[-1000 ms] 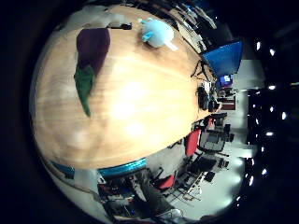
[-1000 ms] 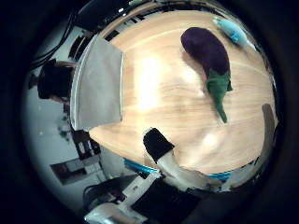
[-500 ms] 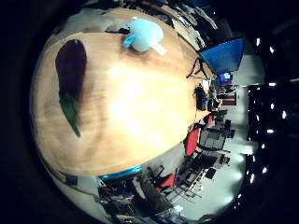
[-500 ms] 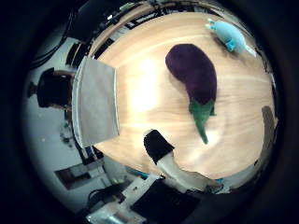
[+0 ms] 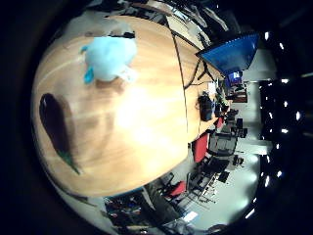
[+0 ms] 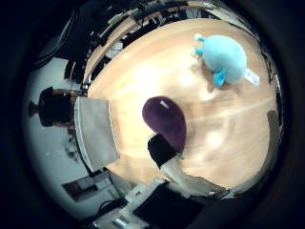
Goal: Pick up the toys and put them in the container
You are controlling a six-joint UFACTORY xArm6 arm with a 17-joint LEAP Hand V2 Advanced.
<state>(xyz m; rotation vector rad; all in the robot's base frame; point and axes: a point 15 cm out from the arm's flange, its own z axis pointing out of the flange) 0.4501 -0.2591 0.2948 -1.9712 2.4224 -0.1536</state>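
A light blue plush toy point(image 6: 224, 57) lies on the wooden table point(image 6: 143, 72); it also shows in the right little finger side palm view point(image 5: 109, 59). A purple eggplant toy point(image 6: 164, 122) with a green stem lies on the table between the blue toy and the grey container point(image 6: 97, 145); the right little finger side palm view shows it point(image 5: 54, 125) at the table's edge. One black-tipped finger of my hand point(image 6: 172, 162) reaches in above the eggplant, straight, holding nothing. The hand is above the table.
The grey container sits at the table's edge beside the eggplant. A blue screen point(image 5: 227, 54), red chairs point(image 5: 202, 149) and black office chairs stand in the room beyond the table.
The camera has moved across the table: the blue plush toy now looks larger and nearer the middle, and the eggplant has shifted towards the palm's edge. The toys themselves have not moved.
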